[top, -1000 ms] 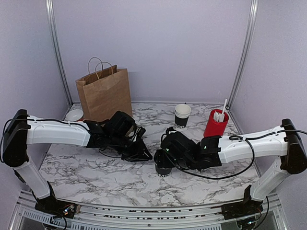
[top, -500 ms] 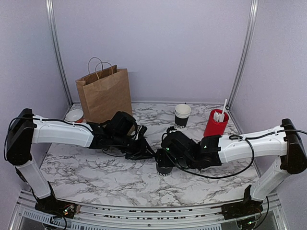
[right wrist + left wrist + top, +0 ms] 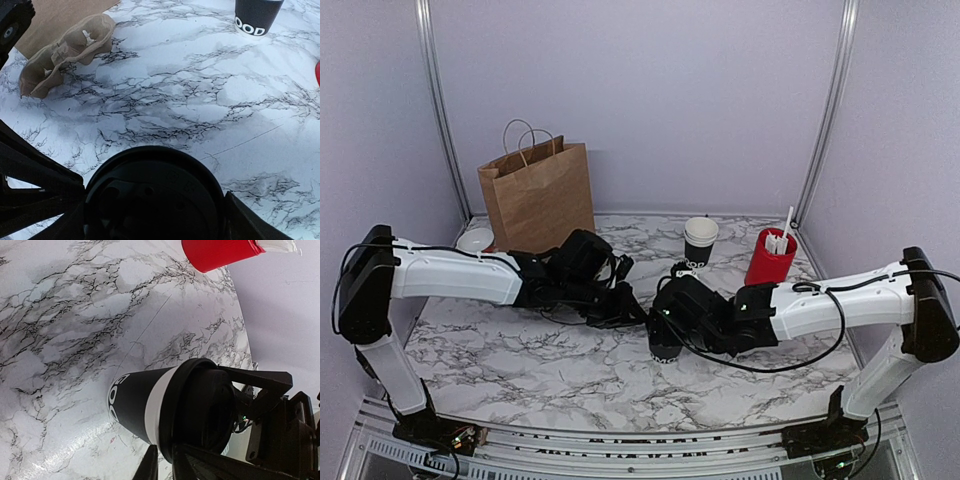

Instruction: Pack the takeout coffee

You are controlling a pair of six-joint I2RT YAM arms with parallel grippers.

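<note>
The takeout coffee (image 3: pixel 664 350) stands upright in the middle of the marble table (image 3: pixel 520 370) with its black lid (image 3: pixel 202 410) on. The right gripper (image 3: pixel 150 215) has it, jaws spread wide and clasping the cup from either side! Over on the other side, the left gripper (image 3: pixel 164 466) sits at the lid's edge, jaws narrow, nipped onto the rim.
</note>
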